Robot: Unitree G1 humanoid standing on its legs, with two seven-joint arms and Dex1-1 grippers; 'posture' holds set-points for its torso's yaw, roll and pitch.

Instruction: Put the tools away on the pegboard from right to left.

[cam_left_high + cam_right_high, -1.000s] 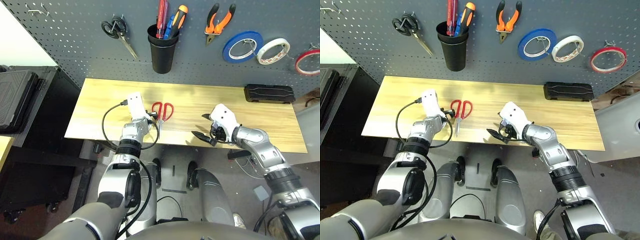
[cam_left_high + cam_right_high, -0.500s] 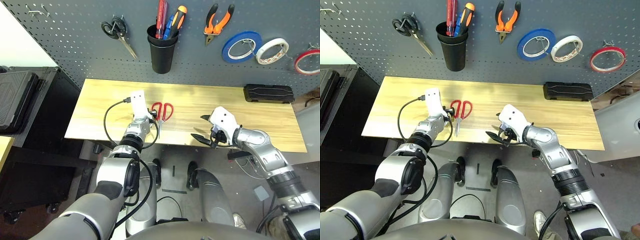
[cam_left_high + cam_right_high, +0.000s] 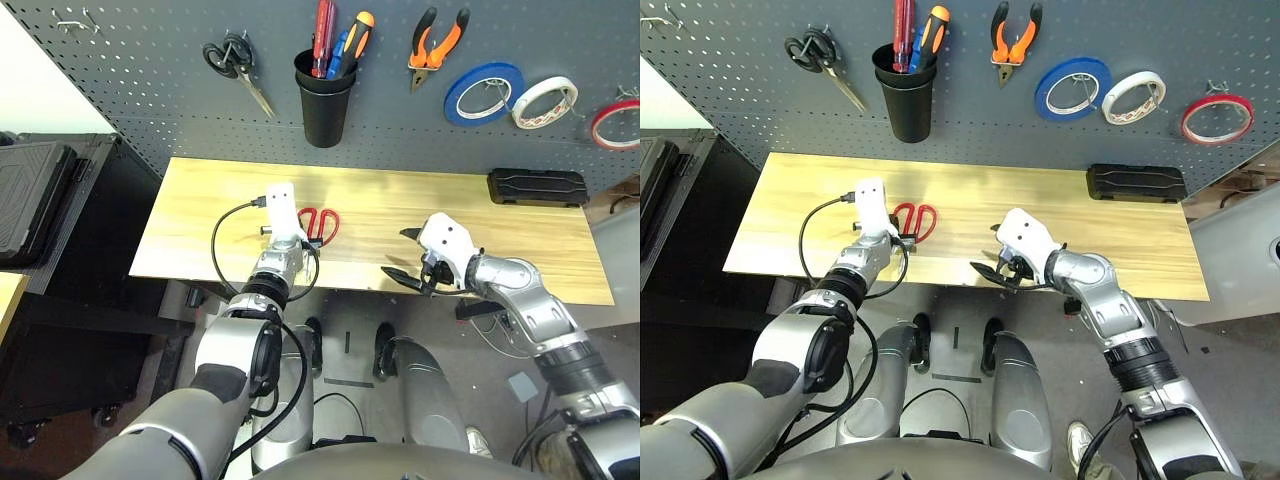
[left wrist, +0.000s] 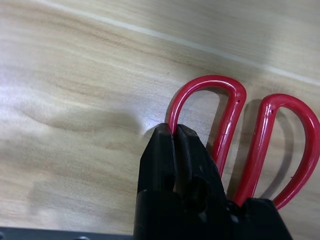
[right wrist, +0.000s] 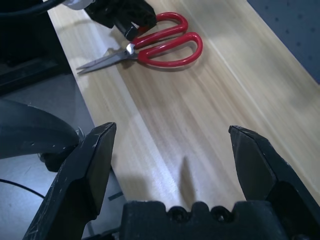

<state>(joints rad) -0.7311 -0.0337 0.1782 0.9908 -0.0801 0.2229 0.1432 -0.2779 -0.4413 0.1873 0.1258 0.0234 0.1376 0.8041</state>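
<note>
Gripping only the left loop of the red-handled scissors (image 4: 240,135), the left gripper (image 4: 174,137) has its fingers pressed together on a narrow band of red plastic, as the left wrist view shows. The scissors lie flat on the wooden table (image 3: 200,215), near its front edge, blades pointing toward the robot and handles toward the pegboard (image 3: 150,90).

Risks at the grip: the hold sits far from the pivot, so on lifting the scissors are likely to swing or rotate about the pinched loop. The free handle may also drop open, spreading the blades. A thin, smooth loop can slip out of closed fingers if the wrist tilts quickly.

The right gripper (image 5: 172,150) hovers over the front edge of the table to the right, fingers spread wide and holding nothing. It stands apart from the scissors, so collision risk is low unless either arm sweeps sideways.

Farther back, the pegboard carries black-handled scissors (image 3: 237,62), a black cup (image 3: 325,95) with screwdrivers, pliers (image 3: 438,45) and three tape rings. The remaining free hooks (image 3: 75,20) are at the upper left; a swinging tool may miss a hook or knock the hanging scissors.
</note>
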